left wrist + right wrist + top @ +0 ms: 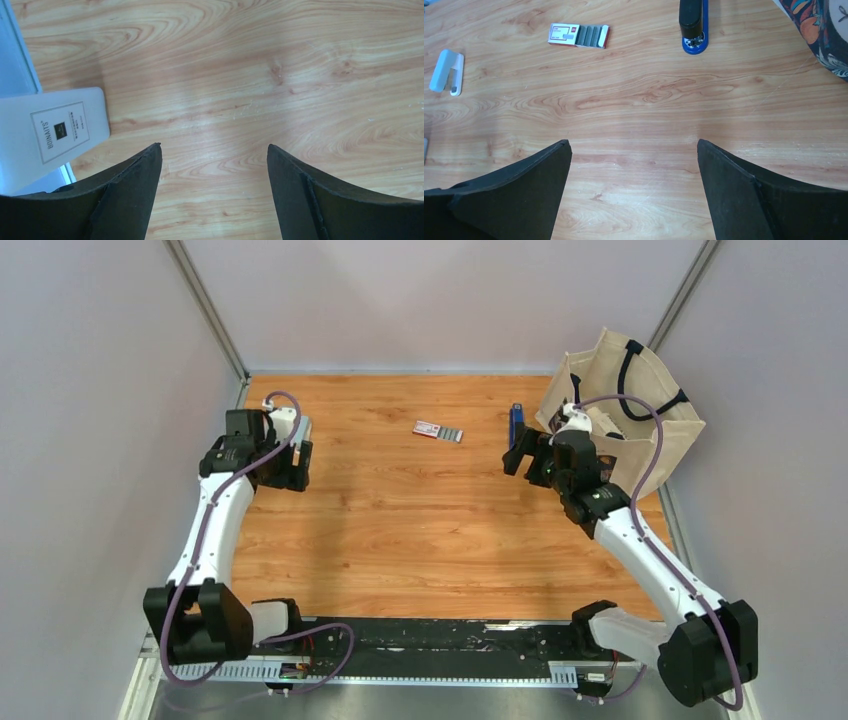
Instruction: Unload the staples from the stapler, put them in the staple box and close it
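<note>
The right jaws are spread wide and hold nothing. They hover high over bare table (400, 530), pointed at the stapler (694, 22) just ahead, likely to line up a first grasp. The left jaws are also wide open and empty. They are moving at the far left, well away from the work.

The stapler lies flat near the table's far right. It is closed, with its dark top down on a blue base, so anything loaded inside is hidden. Judging by that, unloading has not begun.

To the stapler's left, well apart from it, lies a small pink-and-white box (561, 34). Grey staples (591, 36) lie tight against one end of it. A red edge shows beyond the strips, so they may rest in the box's pulled-out tray, though that is not certain.

Just right of the stapler, an open cream tote bag (640, 390) with dark handles stands in the far right corner. The arm blocks most of its inside, so its contents cannot be made out.

Beside the left jaws, a flat white case (55, 130) marked "BONAITS" lies closed at the table's left edge.
</note>
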